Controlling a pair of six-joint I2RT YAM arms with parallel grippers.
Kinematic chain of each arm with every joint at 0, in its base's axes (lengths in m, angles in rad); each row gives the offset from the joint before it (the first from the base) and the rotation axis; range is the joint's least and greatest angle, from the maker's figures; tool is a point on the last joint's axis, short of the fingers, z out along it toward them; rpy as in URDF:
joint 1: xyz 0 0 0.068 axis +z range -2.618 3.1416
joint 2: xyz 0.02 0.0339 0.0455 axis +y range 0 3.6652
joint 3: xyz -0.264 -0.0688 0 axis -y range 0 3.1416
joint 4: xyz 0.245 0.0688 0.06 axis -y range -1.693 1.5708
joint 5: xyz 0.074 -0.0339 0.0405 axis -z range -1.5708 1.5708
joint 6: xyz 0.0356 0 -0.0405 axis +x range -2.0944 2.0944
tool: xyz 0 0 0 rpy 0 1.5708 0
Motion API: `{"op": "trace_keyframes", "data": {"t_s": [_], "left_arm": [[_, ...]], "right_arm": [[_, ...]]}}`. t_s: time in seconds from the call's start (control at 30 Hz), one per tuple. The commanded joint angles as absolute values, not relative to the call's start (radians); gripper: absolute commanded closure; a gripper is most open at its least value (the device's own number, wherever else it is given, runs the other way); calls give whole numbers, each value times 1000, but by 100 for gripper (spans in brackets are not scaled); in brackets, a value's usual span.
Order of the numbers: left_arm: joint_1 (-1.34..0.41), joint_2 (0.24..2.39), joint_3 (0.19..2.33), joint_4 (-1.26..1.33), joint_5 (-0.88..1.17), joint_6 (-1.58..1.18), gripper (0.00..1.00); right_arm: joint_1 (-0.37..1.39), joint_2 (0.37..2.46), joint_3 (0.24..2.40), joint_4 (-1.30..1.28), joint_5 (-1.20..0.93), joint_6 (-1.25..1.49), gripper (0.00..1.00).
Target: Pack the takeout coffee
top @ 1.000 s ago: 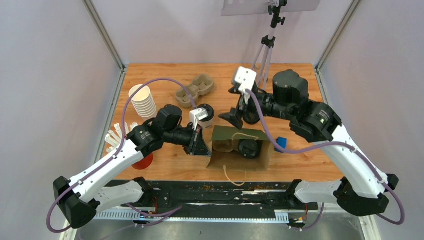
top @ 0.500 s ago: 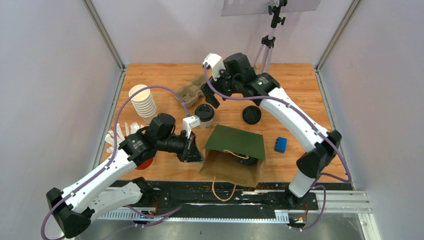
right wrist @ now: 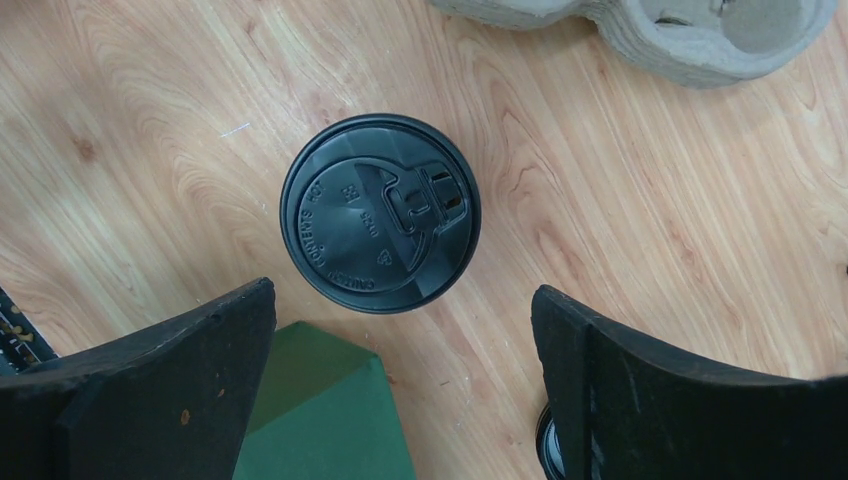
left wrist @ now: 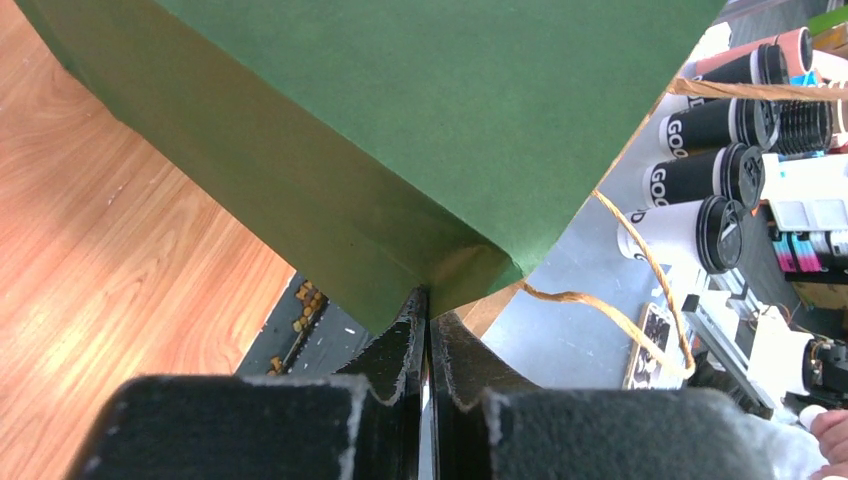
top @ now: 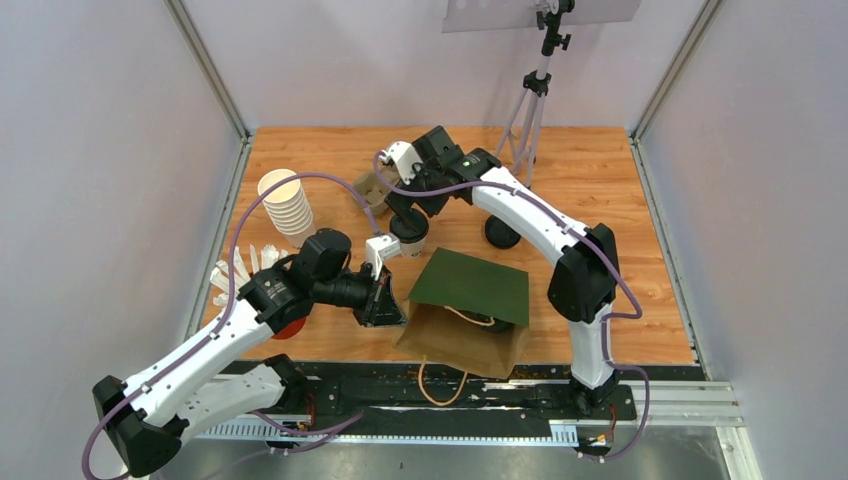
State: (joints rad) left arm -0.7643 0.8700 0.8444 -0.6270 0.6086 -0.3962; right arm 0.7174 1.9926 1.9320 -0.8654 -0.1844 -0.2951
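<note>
A white-sided cup with a black lid [top: 411, 231] stands on the table behind the green paper bag [top: 470, 288]. My right gripper [top: 405, 208] hovers open just above it. In the right wrist view the lid [right wrist: 380, 228] lies between and beyond the open fingers [right wrist: 150, 390], untouched. A loose black lid lies on the table to the right. My left gripper [top: 386, 300] is shut on the bag's left edge [left wrist: 400, 120] and holds it up.
A pulp cup carrier [top: 372, 187] lies behind the right gripper and shows in the right wrist view [right wrist: 680, 35]. A stack of lidless white cups [top: 285, 200] and white sticks [top: 235, 270] stand at the left. A tripod [top: 530, 100] stands at the back.
My right gripper has come down to just above the white-sided cup. The bag is still held up.
</note>
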Motion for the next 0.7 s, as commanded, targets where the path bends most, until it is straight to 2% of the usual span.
{"op": "trace_keyframes", "data": {"t_s": [0.0,0.67], "left_arm": [[-769,879,867,-647,614,-359,93],[-769,872,882,-673,612,-353,92]], "right_arm": [[743,2031,2018,-871,-206,-329,1],[787,2090,2043,-840,-164,-329,1]]}}
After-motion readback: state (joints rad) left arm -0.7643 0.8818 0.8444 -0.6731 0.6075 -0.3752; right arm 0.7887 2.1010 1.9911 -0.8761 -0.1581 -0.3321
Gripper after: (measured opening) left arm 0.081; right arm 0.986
